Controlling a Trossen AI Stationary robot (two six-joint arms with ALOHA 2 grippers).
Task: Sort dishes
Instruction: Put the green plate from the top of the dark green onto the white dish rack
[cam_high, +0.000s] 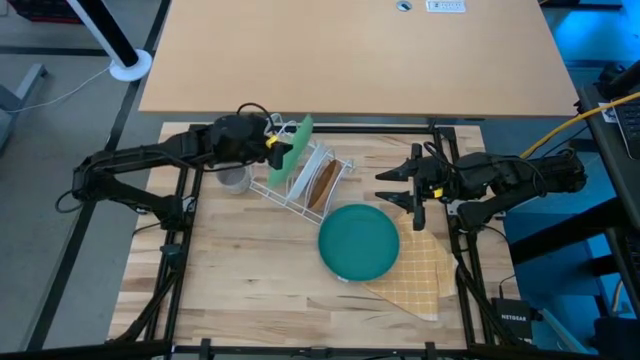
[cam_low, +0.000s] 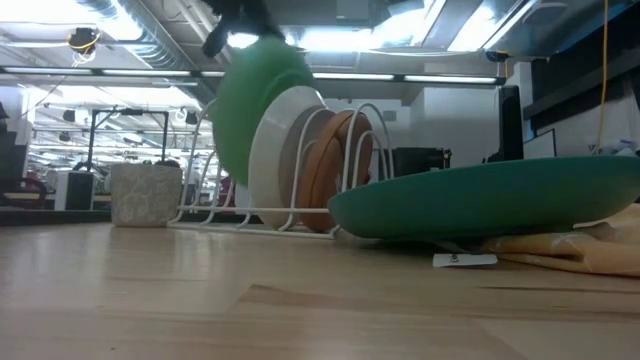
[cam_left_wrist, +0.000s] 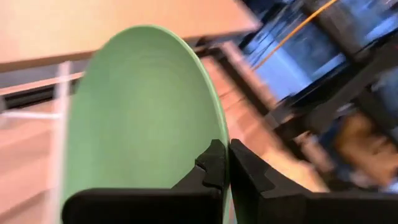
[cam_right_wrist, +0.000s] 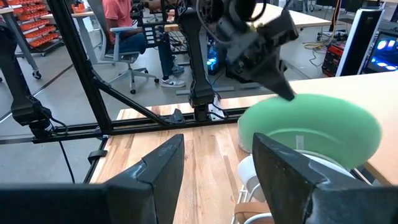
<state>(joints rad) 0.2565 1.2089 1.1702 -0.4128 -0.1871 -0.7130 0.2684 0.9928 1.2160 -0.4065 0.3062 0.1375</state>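
Both arms sit at the sides, reaching in over the butcher-block table (cam_high: 250, 280). From above, the left gripper (cam_high: 277, 150) is clamped on the rim of the light green plate (cam_high: 300, 135), holding it on edge over the far end of the white wire rack (cam_high: 305, 180), where the brown plate (cam_high: 322, 183) already stands in a slot. The grey mug (cam_high: 233, 178) sits just beside the rack, and the teal plate (cam_high: 359, 241) lies flat, partly on the yellow checked cloth (cam_high: 415, 275). The right gripper (cam_high: 412, 186) hovers near the rack with its fingers spread, holding nothing.

At table height, the green plate hangs tilted above the rack wires, with a white plate (cam_low: 275, 150) standing just in front of it.

The left wrist camera shows the fingers (cam_left_wrist: 214, 165) pinched together on the plate's edge.

Past the right wrist, a person sits in the workshop beyond.

Racking the green plate looks like the step in hand; next it needs lowering squarely between two wires before letting go.
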